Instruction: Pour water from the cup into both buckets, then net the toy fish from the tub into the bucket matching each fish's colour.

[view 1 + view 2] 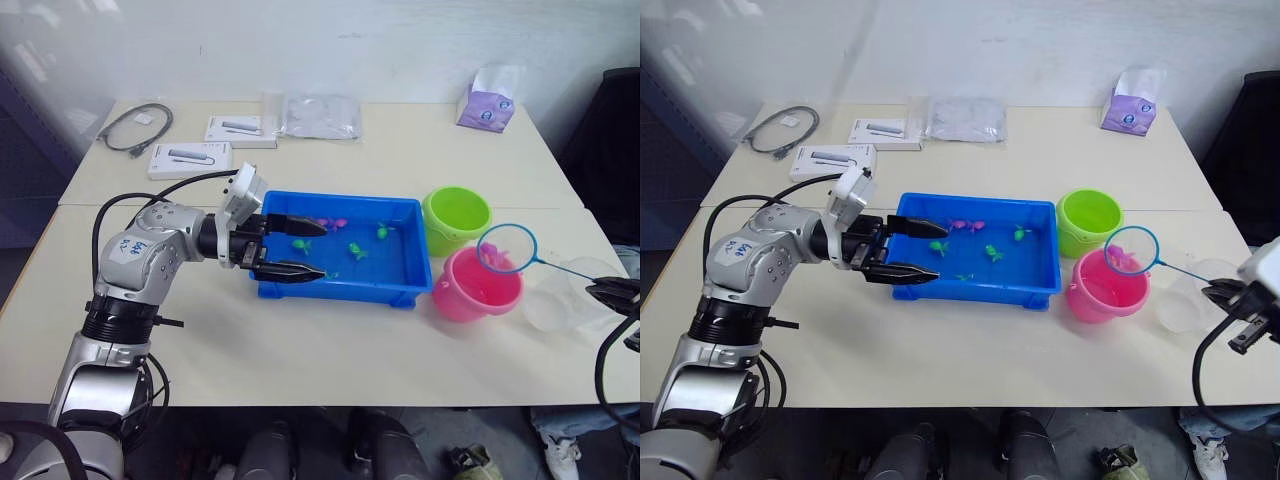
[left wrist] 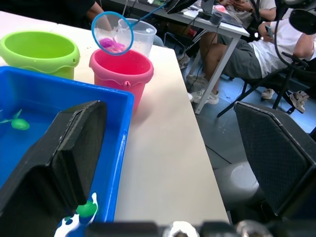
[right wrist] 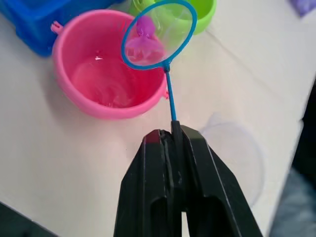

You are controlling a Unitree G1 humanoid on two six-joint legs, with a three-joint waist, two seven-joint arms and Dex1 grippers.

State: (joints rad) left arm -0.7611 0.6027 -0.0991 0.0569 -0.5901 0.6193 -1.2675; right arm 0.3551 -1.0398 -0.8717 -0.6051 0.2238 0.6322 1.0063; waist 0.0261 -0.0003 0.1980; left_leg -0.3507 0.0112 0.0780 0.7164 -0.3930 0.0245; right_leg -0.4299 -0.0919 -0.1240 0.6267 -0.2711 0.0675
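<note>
- Now the right end effector (image 3: 173,136) clamps the small blue-hooped hand net (image 3: 159,34), holding a pink toy fish (image 3: 143,42) above the round pink plastic bucket (image 3: 106,74).
- Left end effector (image 1: 300,248) gapes wide at the shallow blue plastic tub's (image 1: 340,290) left end.

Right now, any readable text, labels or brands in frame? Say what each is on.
None can be read.
Sticker on the left arm: marks too blurred to read.
Two white boxes: print too small to read.
Purple tissue pack: print too small to read.
</note>
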